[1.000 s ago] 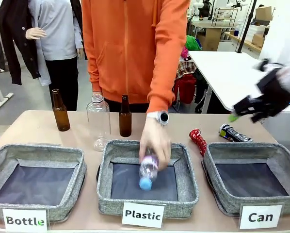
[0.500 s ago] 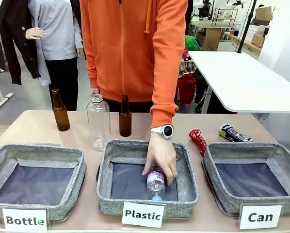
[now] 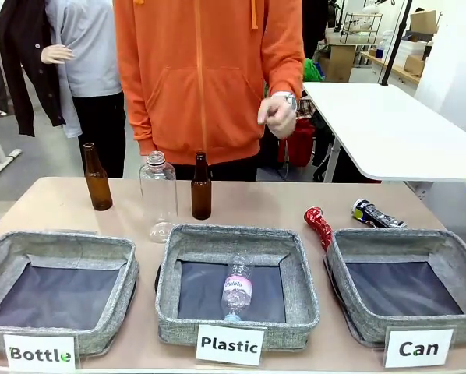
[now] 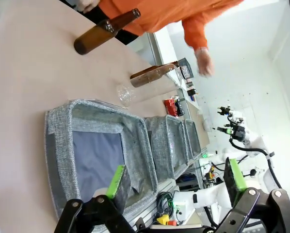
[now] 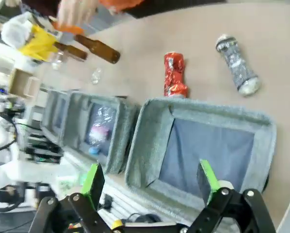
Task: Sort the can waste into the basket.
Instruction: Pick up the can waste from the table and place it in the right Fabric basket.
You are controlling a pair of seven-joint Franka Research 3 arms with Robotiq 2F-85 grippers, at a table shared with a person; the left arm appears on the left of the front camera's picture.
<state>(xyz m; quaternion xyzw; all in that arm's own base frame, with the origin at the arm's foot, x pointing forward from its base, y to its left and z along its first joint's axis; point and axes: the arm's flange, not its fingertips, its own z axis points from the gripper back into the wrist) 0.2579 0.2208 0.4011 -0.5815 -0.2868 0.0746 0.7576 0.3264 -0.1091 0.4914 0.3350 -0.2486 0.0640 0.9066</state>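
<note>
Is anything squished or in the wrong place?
Yes. The red can and the silver and black can are crushed and lie on the table behind the Can basket, not in it.

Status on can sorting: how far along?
Done: nothing; no can lies in the Can basket. In hand: nothing; left gripper and right gripper are both open, holding nothing. Left: red can and silver-black can, both on the table behind the basket.

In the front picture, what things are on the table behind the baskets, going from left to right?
brown glass bottle → clear plastic bottle → second brown glass bottle → red crushed can → silver and black crushed can
</note>
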